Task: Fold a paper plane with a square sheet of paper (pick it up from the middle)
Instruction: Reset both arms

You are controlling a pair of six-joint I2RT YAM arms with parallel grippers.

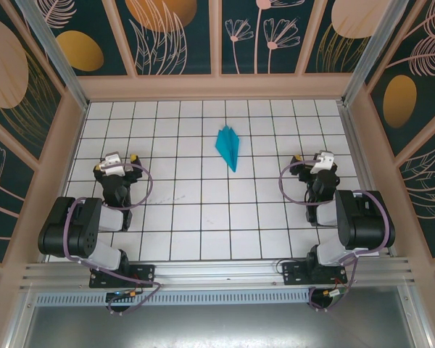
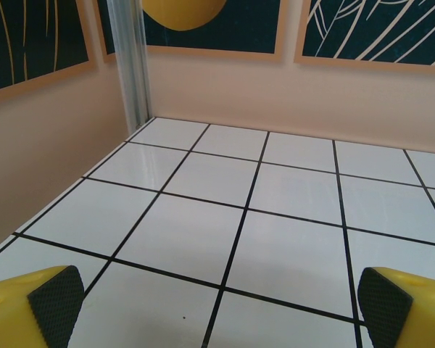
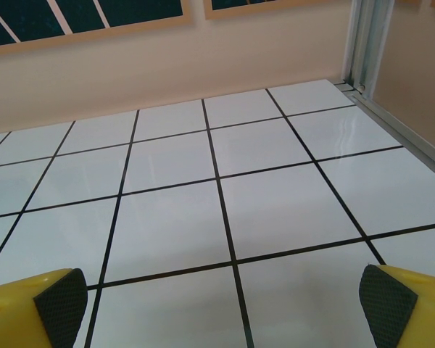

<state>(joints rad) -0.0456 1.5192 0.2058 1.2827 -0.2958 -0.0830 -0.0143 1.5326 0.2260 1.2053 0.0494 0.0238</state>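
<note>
Overhead: found plane (image 1: 229,147) flat on tiles (image 1: 181,217), long axis near-to-far, beyond and between left gripper (image 1: 116,161) and right gripper (image 1: 317,159), slightly closer to right. Left wrist: saw pads (image 2: 54,304) wide apart, nothing held. Right wrist: likewise spread, empty.

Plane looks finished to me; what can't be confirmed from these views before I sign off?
1. Paper plane, top view: too small to judge crease sharpness or wing symmetry; underside hidden against the table.
2. Left gripper, left wrist view: fingers cut off by the bottom edge.
3. Right gripper, right wrist view: fingers likewise cut off.
</note>
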